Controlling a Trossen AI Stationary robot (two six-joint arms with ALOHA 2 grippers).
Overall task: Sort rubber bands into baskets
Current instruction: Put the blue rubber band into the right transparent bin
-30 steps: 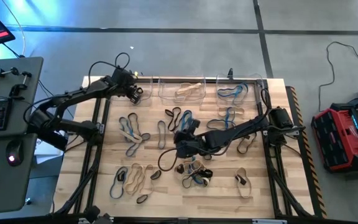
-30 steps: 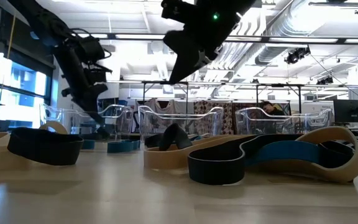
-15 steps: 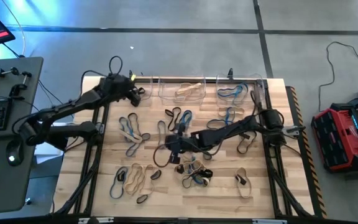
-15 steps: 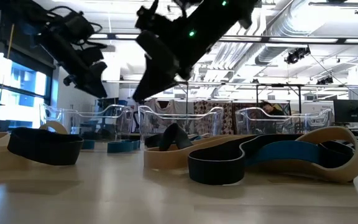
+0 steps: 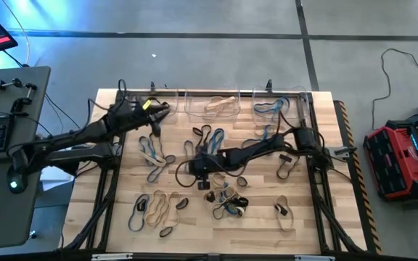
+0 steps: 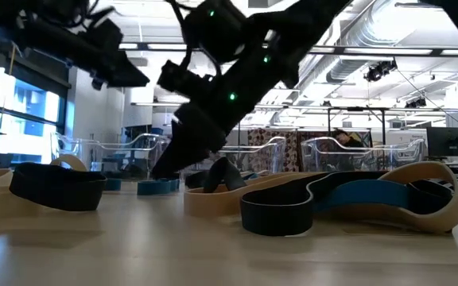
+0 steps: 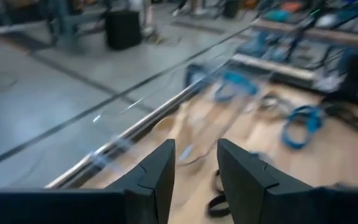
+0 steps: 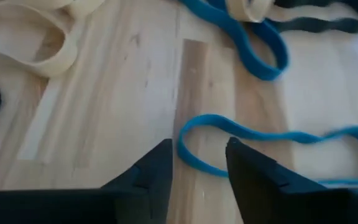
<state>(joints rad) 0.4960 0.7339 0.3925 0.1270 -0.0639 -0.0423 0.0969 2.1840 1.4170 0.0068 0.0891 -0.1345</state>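
My right jaws (image 8: 197,168) hang low over the bench (image 5: 318,217), spread with a narrow gap, pinching nothing. A blue rubber band (image 8: 272,149) lies flat right ahead of them, its loop end at the gap, so I judge it's the next pick. In the high view these jaws (image 5: 200,165) sit mid-bench among the loose bands. My left jaws (image 7: 194,168) are also spread, empty, up by the back left corner near the left basket (image 5: 167,104); I read that as pulling off after a drop.

3 clear baskets line the back edge: the middle basket (image 5: 212,104) holds tan bands, the right basket (image 5: 273,106) blue ones. Many rubber bands (image 5: 154,206) are unsorted on the bench.

Versus 1 s ago: right arm has reached further left and dropped lower in the low view; left arm has swung back from the basket row and lifted.
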